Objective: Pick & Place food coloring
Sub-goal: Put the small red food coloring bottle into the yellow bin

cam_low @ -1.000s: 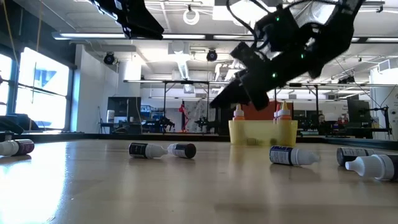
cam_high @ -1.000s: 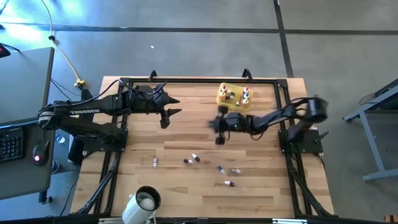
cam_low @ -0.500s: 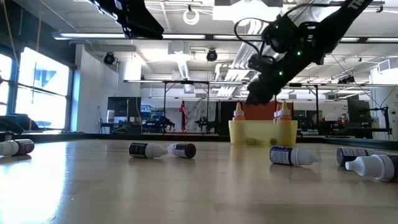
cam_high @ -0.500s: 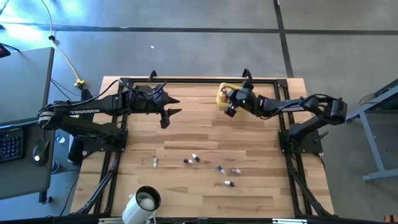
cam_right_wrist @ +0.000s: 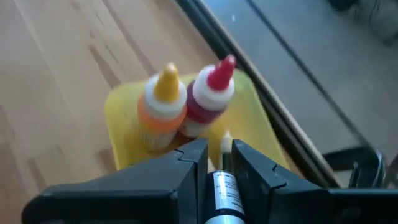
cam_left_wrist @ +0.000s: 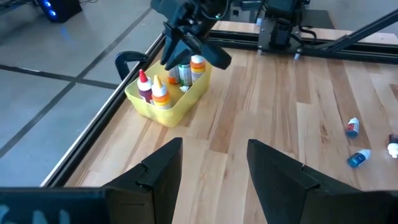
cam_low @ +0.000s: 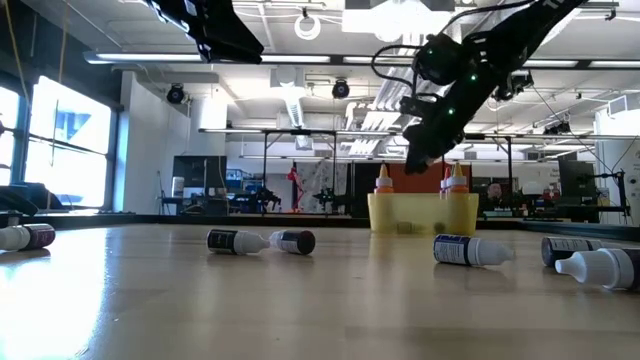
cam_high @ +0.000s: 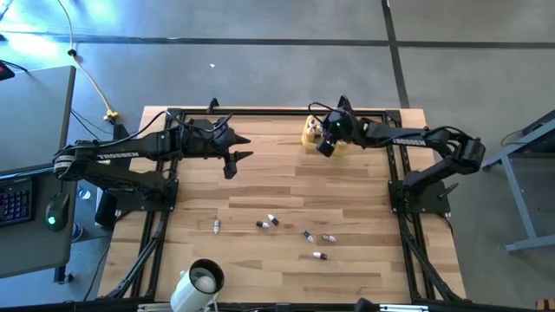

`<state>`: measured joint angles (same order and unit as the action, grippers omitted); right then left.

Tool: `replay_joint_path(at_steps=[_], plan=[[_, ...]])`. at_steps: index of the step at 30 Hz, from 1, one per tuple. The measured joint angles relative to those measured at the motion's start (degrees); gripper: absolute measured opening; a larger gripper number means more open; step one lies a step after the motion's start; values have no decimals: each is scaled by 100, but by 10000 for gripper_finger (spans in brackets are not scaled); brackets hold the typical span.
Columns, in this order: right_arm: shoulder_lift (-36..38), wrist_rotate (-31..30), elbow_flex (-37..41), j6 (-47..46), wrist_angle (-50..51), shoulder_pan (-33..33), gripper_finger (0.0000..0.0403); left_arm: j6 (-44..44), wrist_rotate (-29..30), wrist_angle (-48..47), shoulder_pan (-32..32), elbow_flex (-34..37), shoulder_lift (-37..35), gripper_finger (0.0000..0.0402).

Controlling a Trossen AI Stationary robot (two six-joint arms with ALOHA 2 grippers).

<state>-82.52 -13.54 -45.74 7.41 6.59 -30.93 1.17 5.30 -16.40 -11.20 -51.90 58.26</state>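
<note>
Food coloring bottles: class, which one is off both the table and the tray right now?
The white-labelled bottle clamped in the right gripper above the yellow tray. The others stand in the tray or lie on the table.

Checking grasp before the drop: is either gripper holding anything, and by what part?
The right gripper, over the yellow tray, holds a small bottle by its labelled body, white tip back toward the palm. The left gripper is open and empty.

White lettering reading TROSSEN stands along both arms in the high view; the label on the small bottle [cam_right_wrist: 221, 193] between the right gripper's fingers carries print too blurred to read; nothing else is legible.
</note>
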Motion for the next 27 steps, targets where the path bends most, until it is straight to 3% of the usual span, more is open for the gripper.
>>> replay_joint_path(at_steps=[7, 19, 27], plan=[[-184, 313, -57, -290, 134, 3, 62, 0, 139, 2, -2, 0, 0, 179], [-920, 71, -55, -246, -87, 6, 63, 2, 140, 17, -2, 0, 0, 179], [-927, -20, -55, -237, 75, 6, 112, 0, 140, 13, -2, 0, 0, 179]])
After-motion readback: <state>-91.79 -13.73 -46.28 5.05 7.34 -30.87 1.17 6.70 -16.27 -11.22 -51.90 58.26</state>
